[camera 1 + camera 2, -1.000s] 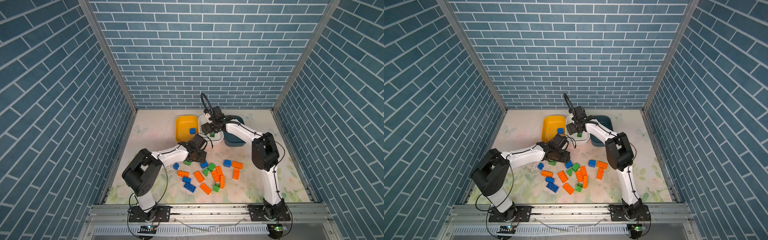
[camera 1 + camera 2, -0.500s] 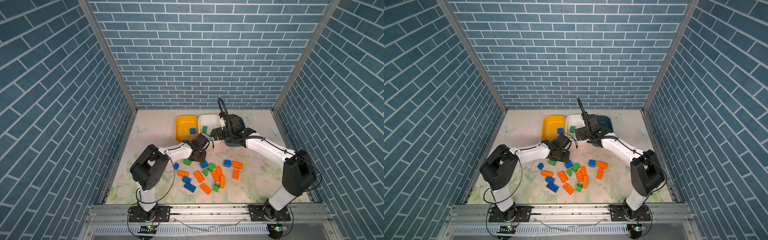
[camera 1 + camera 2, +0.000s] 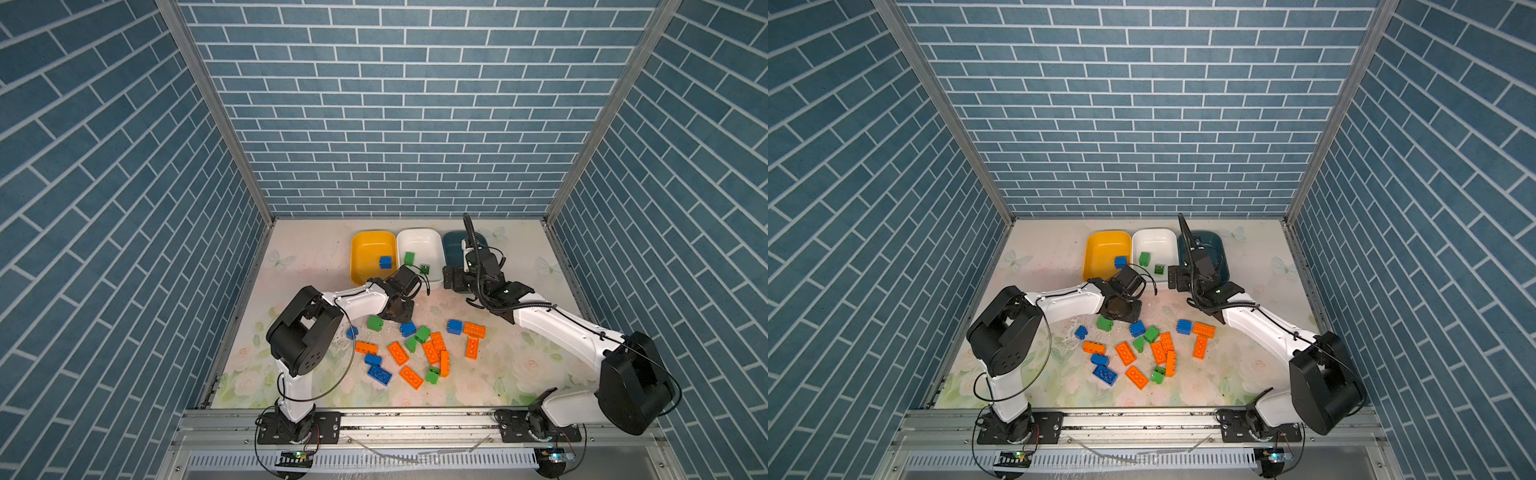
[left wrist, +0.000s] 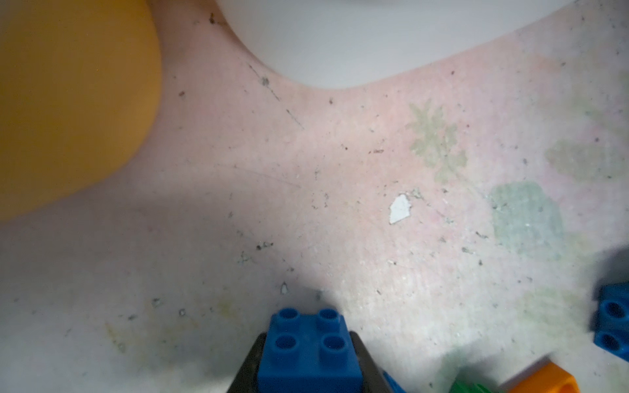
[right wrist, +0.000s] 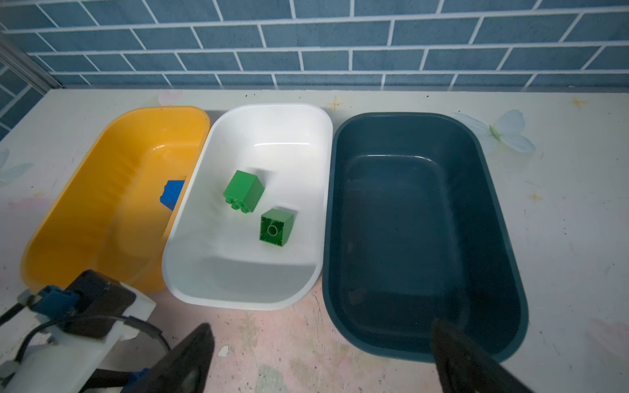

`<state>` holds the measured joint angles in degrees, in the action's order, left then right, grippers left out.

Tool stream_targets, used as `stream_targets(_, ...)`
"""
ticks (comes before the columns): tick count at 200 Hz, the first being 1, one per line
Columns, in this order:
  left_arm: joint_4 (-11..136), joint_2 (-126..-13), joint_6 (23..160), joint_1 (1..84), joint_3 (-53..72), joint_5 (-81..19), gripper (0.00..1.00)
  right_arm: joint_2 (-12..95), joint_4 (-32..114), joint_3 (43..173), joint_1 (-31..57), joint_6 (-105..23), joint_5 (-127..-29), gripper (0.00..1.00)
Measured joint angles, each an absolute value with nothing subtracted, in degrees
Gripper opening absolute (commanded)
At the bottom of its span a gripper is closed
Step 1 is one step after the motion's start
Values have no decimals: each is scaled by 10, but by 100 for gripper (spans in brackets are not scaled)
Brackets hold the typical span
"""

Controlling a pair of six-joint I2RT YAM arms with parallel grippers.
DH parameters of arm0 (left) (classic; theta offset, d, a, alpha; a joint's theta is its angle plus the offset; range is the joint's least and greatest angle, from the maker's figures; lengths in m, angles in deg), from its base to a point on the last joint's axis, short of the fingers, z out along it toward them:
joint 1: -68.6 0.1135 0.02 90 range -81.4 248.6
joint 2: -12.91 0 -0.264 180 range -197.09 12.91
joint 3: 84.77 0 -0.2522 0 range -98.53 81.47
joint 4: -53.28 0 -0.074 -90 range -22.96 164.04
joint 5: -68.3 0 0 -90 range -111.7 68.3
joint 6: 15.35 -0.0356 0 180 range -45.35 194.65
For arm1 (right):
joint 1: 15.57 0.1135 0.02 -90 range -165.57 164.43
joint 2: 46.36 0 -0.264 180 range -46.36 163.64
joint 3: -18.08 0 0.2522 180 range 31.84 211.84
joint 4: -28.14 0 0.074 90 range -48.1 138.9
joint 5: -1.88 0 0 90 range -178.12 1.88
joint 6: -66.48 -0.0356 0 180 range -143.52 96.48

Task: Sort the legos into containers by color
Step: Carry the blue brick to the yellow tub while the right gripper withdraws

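My left gripper [image 4: 308, 340] is shut on a blue lego [image 4: 306, 357], studs facing the camera, low over the mat at the pile's far edge [image 3: 399, 309]. Loose blue, green and orange legos [image 3: 415, 349] lie scattered in the middle of the mat. The yellow container [image 3: 365, 249] holds one blue brick [image 3: 385, 262]. In the white container [image 5: 238, 299] lie two green bricks [image 5: 243, 190]. The dark teal container [image 5: 408, 238] looks empty. My right gripper [image 5: 321, 330] stands open and empty just in front of the white and teal tubs [image 3: 1177, 278].
The three tubs stand side by side at the back of the floral mat [image 3: 307, 257]. Blue brick-pattern walls close in the back and both sides. The left arm's forearm [image 3: 353, 301] stretches across the mat left of the pile.
My left gripper has shut on the blue lego at the pile's edge. My right arm has drawn back from above the white tub to the mat in front of the tubs.
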<state>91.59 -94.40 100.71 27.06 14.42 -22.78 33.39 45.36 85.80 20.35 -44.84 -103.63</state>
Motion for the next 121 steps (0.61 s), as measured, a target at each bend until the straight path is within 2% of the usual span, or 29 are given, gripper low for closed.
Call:
stream_targets(43,930,-895,1007,271,138,-207,17,327,434,843,203,-470,-1072,97)
stream_targets(76,942,-849,1004,274,91,-156,17,318,429,831,203,-478,-1094,96)
stream_targets(121,948,-842,990,307,46,-99,19,287,403,797,203,-487,-1104,96)
